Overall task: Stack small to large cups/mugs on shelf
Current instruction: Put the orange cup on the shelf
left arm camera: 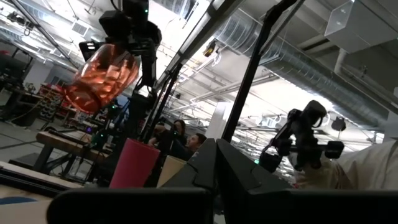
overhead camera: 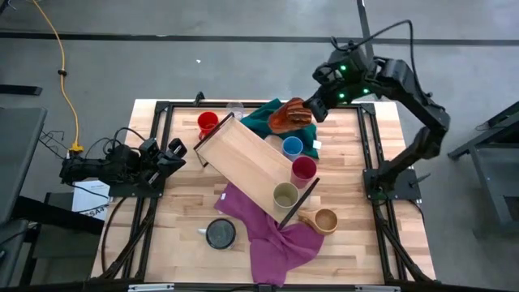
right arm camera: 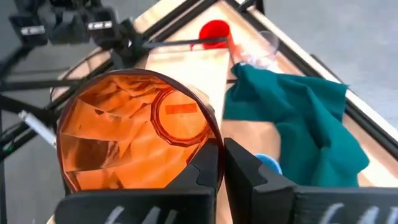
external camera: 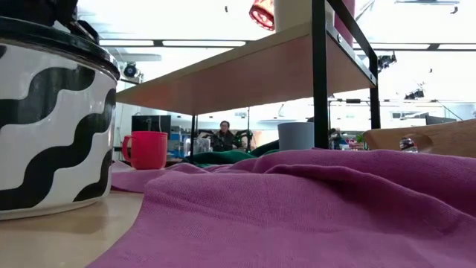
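Observation:
My right gripper (overhead camera: 312,109) is shut on an orange patterned cup (overhead camera: 290,116), held in the air above the green cloth (overhead camera: 259,120) near the table's far edge. The shelf (overhead camera: 247,166) lies slantwise across the table's middle. An olive-beige cup (overhead camera: 285,195) and a magenta cup (overhead camera: 304,168) stand at its near right end. A blue cup (overhead camera: 292,147) stands beside it, and a red cup (overhead camera: 208,122) and a clear glass (overhead camera: 235,109) stand past its far end. My left gripper (overhead camera: 174,152) rests shut at the table's left edge. My right gripper holds the orange cup by its rim (right arm camera: 210,144), one finger (right arm camera: 205,171) inside the mouth and the other (right arm camera: 252,174) outside the wall. The fingers slant down from the table's far right. The cup is lifted clear and tipped, its mouth toward the wrist.
A purple cloth (overhead camera: 272,235) spreads over the table's near middle. A black cup (overhead camera: 220,234) with wavy white bands stands at its left and a tan mug (overhead camera: 324,220) at its right. Black frame bars (overhead camera: 369,154) run along the table's sides. People sit in the room beyond.

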